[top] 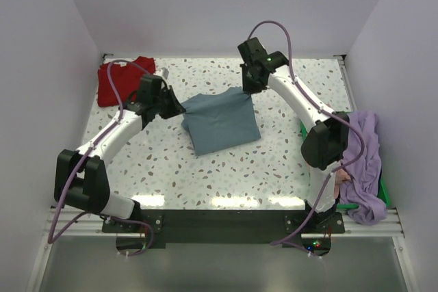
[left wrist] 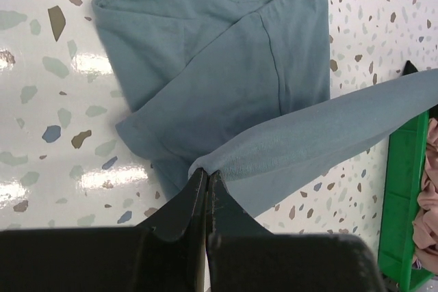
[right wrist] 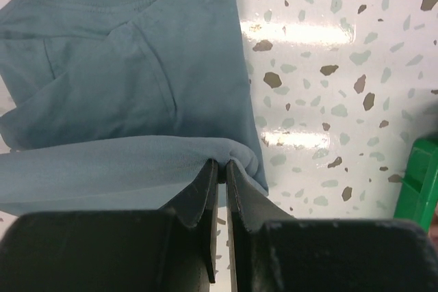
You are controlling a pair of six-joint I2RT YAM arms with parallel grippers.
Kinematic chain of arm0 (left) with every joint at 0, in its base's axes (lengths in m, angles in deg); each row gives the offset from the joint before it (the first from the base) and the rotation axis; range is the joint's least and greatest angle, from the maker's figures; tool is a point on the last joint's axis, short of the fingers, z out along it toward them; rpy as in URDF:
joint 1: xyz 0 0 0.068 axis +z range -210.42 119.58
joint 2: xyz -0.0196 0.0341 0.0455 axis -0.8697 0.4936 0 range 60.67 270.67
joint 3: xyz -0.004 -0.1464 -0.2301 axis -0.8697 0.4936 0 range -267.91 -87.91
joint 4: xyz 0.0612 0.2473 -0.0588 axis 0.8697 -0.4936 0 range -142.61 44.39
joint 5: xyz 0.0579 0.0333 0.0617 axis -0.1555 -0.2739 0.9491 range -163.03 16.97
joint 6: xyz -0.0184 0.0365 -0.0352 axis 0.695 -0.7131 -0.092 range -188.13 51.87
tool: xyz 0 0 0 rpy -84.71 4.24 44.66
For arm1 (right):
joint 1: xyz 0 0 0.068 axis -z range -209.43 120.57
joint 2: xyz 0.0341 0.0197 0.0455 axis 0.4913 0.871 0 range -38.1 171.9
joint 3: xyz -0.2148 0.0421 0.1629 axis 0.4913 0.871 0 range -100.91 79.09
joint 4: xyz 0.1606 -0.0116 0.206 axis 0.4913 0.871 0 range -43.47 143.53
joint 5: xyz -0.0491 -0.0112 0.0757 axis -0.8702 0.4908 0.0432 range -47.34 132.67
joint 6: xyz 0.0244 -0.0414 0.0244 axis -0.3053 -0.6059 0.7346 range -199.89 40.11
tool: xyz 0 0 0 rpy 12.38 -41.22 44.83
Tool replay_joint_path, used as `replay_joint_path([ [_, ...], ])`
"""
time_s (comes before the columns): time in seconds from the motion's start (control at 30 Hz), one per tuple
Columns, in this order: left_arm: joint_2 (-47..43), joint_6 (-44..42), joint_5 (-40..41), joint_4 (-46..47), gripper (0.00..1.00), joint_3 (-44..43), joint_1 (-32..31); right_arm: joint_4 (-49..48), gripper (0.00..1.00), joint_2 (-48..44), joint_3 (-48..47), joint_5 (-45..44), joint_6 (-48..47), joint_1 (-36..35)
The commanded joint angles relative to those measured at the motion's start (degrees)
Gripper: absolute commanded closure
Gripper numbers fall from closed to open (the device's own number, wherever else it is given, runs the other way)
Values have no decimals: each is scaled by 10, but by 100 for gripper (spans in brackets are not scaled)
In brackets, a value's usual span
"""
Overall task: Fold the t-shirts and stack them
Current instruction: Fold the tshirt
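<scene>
A slate-blue t-shirt (top: 222, 122) lies partly folded in the middle of the table, collar end toward the far side. My left gripper (top: 176, 109) is shut on its far-left edge (left wrist: 226, 158), lifted off the table. My right gripper (top: 248, 91) is shut on the far-right edge (right wrist: 236, 152), also raised. The cloth stretches taut between them above the folded body (left wrist: 205, 66). A red t-shirt (top: 123, 80) lies at the far left corner. A lavender t-shirt (top: 366, 162) hangs over the bin at right, with a salmon-pink one (left wrist: 428, 196) showing inside it.
A green bin (top: 380, 186) stands at the table's right edge, close to the right arm's base; its corner (right wrist: 424, 176) shows in the right wrist view. White walls close in the back and both sides.
</scene>
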Motion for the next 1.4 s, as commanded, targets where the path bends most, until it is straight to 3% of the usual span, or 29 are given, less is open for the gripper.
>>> replay_joint_path([
  [0.0,15,-22,-4,30,100,-33,19,2,100,17,-52,-22,-21,16],
  [0.6,131,-17,-54,95,100,-79,70,-30,100,117,-147,6,-7,35],
  [0.9,188,-3,-19,114,100,-124,80,-70,100,169,-180,16,1,45],
  [0.93,193,4,-9,121,96,-127,81,-86,100,184,-190,22,3,47],
  [0.97,205,7,-1,135,79,-130,85,-95,94,192,-197,29,8,52],
  [1.0,210,13,16,139,56,-136,86,-105,64,200,-204,42,8,55],
  [1.03,213,19,24,143,35,-149,88,-115,51,211,-230,63,11,57],
  [1.07,217,19,32,153,31,-156,89,-116,42,225,-244,73,16,64],
  [1.1,217,17,47,156,18,-167,89,-117,31,227,-256,80,17,65],
  [1.2,204,5,59,157,3,-171,89,-140,20,195,-235,97,6,67],
  [1.37,155,-29,22,182,2,-107,89,-199,18,105,-109,132,-18,66],
])
